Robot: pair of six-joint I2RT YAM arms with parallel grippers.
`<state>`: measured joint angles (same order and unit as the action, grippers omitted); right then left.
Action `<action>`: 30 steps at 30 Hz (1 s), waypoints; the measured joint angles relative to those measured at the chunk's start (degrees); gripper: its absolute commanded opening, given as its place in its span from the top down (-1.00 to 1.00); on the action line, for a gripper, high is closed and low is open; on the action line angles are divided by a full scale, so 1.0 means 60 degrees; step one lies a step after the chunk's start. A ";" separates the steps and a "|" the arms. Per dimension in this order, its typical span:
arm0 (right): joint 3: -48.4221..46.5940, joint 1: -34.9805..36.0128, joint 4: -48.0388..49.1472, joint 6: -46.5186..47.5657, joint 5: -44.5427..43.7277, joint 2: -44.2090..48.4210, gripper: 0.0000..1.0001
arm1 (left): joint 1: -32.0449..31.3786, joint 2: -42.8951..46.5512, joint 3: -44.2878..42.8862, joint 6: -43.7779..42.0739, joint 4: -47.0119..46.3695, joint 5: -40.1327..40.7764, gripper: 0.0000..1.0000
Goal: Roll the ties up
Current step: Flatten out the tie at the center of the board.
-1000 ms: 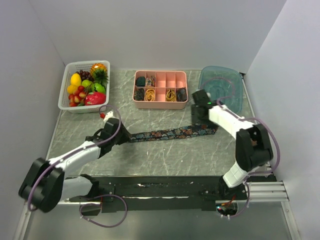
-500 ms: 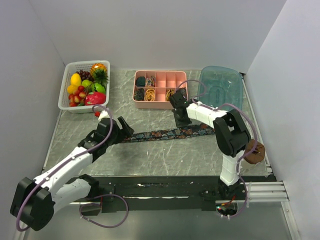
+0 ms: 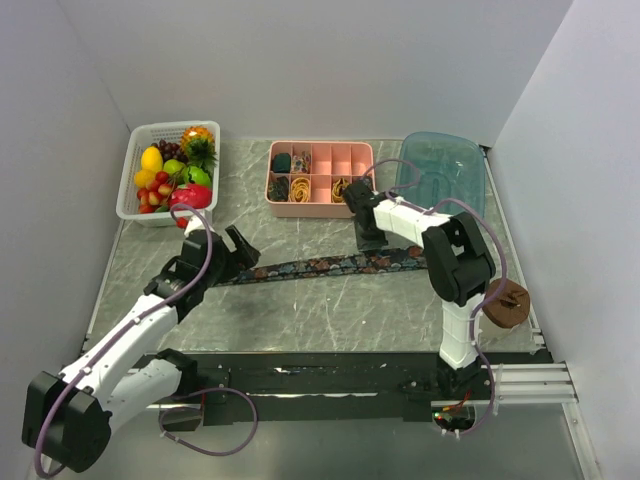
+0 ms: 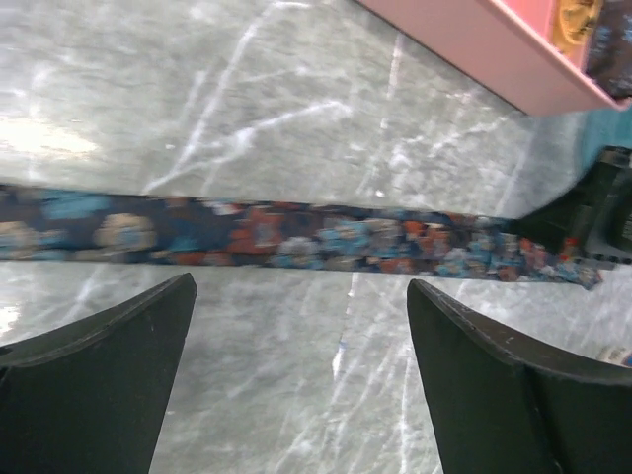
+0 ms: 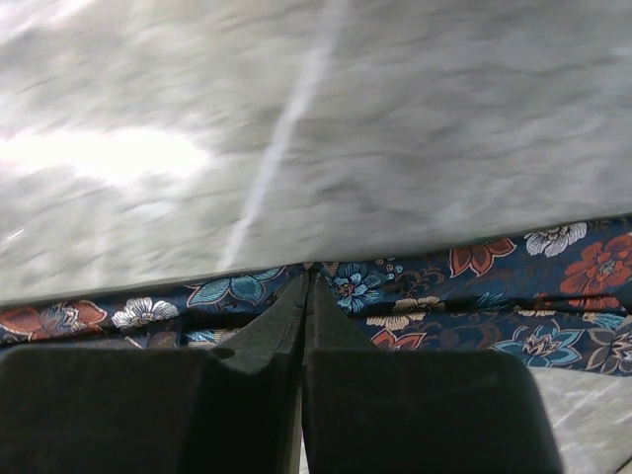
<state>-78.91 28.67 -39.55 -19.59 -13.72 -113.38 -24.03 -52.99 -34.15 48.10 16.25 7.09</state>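
On grey marbled table (image 3: 330, 312) between white walls (image 3: 300, 60), tie (image 3: 310, 267)

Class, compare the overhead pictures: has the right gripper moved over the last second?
Yes. The right gripper has moved left, away from the blue tub, to the pink tray's right front corner.

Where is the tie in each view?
Top external: the tie lies flat across the middle of the table, between the two arms.
Left wrist: the tie crosses mid-frame, from the left edge nearly to the right.
Right wrist: the tie crosses the lower frame, edge to edge.
Shared landmark: the grey marbled table, in all three; the pink tray shows in top external and left wrist only.
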 measured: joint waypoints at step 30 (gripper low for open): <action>0.0382 -0.1115 -0.0353 0.0219 -0.0714 0.0200 1.00 | 0.5238 -0.1399 0.2739 0.0630 -0.4054 -0.4084 0.98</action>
<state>-76.62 21.98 -41.67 -18.28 -18.00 -112.18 7.40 -61.39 -17.72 51.88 -8.08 -17.41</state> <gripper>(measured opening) 0.007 0.018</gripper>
